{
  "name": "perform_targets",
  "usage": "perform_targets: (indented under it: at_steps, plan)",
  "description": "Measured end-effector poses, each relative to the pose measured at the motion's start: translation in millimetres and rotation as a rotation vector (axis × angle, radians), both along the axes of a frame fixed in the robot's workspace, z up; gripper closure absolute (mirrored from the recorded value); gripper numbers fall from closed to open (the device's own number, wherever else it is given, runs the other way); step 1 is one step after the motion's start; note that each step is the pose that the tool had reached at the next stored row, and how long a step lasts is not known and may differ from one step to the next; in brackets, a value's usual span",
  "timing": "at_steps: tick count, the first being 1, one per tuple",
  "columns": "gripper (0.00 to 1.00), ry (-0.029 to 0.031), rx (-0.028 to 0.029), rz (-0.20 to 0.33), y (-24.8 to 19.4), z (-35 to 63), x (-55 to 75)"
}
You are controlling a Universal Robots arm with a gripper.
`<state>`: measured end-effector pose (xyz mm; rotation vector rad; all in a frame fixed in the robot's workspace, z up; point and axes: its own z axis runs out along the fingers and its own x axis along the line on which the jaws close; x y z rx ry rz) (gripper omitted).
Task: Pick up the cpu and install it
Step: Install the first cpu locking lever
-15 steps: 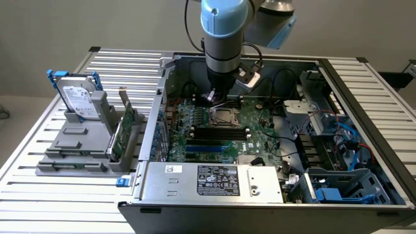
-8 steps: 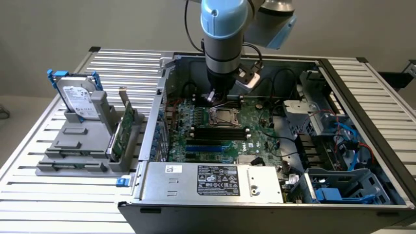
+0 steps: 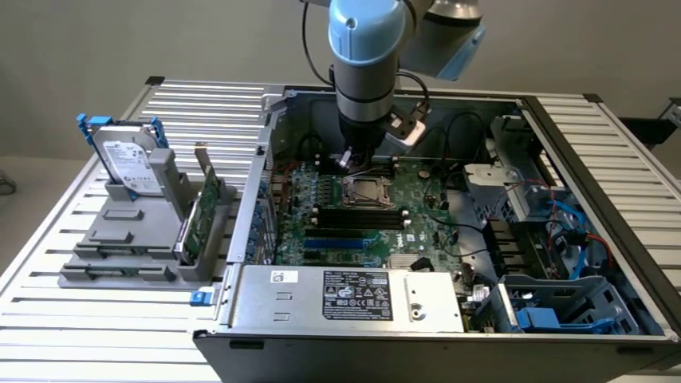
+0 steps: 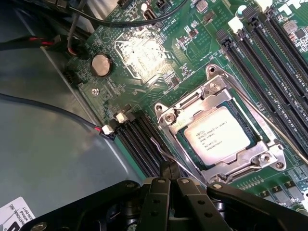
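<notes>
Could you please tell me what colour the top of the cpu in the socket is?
The cpu is matte silver on top with dark print, clearest in the wrist view.

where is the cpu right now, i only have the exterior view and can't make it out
observer: in the wrist view the cpu lies flat inside the socket, printed side up, with the metal frame around its edges.
operator: ok and is the gripper open
observer: no, the gripper is shut, and its tips are at the end of a thin wire lever. i cannot tell whether it grips the lever.
operator: where does that put it relative to the socket
observer: just off one corner of the socket, between it and a row of dark slots.
</notes>
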<state>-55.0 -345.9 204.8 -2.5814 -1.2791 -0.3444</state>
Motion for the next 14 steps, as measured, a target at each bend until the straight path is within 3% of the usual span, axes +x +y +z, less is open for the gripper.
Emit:
perform_targets:
  at_steps: [14]
  plan:
    - [0.89,0.0000,-0.0002,-0.001,0.0,-5.6,3.3]
